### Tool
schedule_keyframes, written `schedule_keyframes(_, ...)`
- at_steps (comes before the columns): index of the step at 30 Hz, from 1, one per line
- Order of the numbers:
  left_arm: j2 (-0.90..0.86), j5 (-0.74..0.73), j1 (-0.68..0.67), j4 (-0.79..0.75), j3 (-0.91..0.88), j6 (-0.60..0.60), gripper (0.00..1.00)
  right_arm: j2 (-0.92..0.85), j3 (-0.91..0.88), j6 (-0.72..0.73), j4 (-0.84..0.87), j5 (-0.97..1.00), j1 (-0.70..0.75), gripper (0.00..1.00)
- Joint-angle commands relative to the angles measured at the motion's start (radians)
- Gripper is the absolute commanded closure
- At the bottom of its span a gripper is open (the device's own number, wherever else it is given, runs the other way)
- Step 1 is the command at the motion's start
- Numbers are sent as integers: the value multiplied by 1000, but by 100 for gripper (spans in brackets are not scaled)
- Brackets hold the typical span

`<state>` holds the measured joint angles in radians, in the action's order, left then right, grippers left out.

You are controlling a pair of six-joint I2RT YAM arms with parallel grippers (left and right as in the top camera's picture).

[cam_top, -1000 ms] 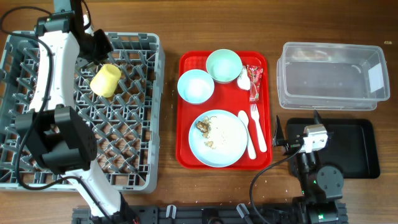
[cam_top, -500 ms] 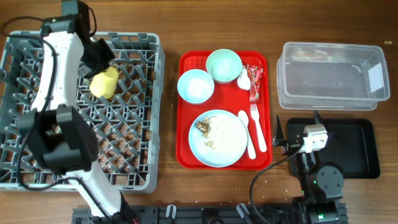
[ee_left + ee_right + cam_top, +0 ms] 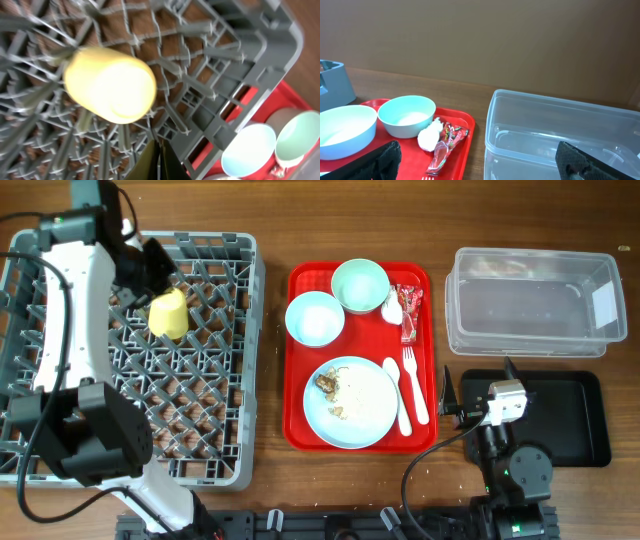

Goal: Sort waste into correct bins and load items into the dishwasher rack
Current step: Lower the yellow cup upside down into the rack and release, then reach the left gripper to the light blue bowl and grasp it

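— What sits nearest?
— The right tool (image 3: 477,150), its jaws spread wide and holding nothing, at the left end of the shallow black tray (image 3: 580,420) on the tabletop (image 3: 440,220).

— And on the red serving tray (image 3: 296,380)?
— Nearest on it is the pale blue plate (image 3: 365,405) with brown scraps (image 3: 327,383) on it. The white spoon (image 3: 398,395) and fork (image 3: 415,385) lie side by side just right of the plate. Farther back stand two bowls (image 3: 314,318) (image 3: 360,284), touching. Right of them are the paper wad (image 3: 391,307) and the red-and-white wrapper (image 3: 409,310).

— The clear tub (image 3: 530,255)?
— Beyond the black tray, to the right of the red one.

— Where is the yellow-green cup (image 3: 168,313)?
— Leaning upside down among the pegs in the far part of the grey rack (image 3: 220,430).

— And the left tool (image 3: 159,157)?
— Pinched narrow, gripping nothing, just beside the cup and apart from it.
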<state>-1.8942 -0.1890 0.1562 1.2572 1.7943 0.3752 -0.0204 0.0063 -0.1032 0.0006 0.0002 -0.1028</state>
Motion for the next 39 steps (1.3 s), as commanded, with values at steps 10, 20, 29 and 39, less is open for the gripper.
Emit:
schedule_keyframes(10,-60,143,154,-39,-94,45,96,4,-1,-10,6,-10,0,0)
schedule_keyframes(20,243,-134,166,-157,-94,44,63,4,-1,-9,6,-10,0,0)
schedule_keyframes(29,278,-297,-114,38,-95,-137,4,4,-1,-9,6,-10,0,0)
schedule_keyframes(39,-17,3,-681,-194,-95,-129,28,4,-1,-9,6,-10,0,0)
